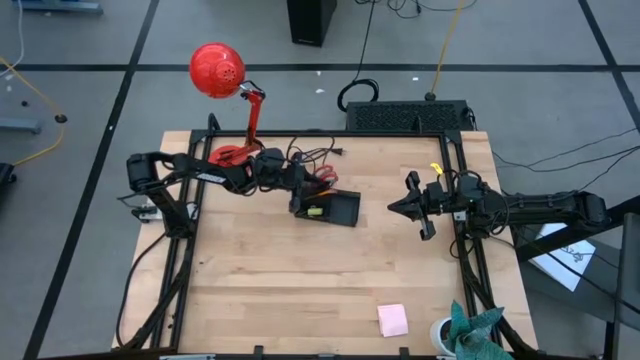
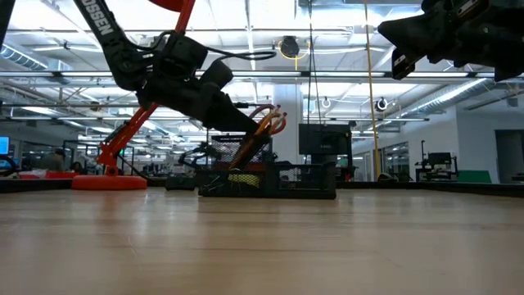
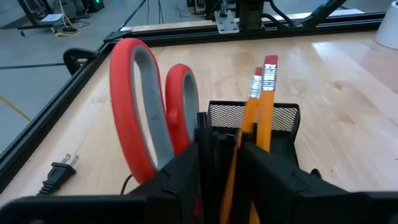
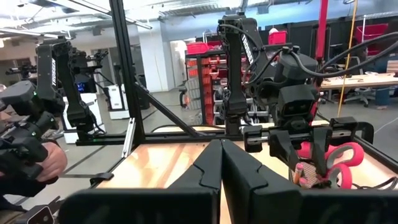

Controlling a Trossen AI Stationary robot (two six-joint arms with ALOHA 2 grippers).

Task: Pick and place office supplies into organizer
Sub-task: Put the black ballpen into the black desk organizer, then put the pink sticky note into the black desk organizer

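While the left gripper (image 1: 298,192) hangs over the left end of the black mesh organizer (image 1: 345,208), its fingers parted around the two orange pencils (image 3: 262,102) standing in that compartment beside the red-handled scissors (image 3: 152,115), the step looks like a release just after placing. Whether the fingers touch the pencils cannot be told. Next comes a straight lift clear, without snagging the pencils or scissor loops. The right gripper (image 1: 398,207) waits clenched and empty, well apart. The pink sticky-note pad (image 1: 392,320) lies near the front edge; the red desk lamp (image 1: 218,70) and plug (image 3: 57,173) crowd the left arm.
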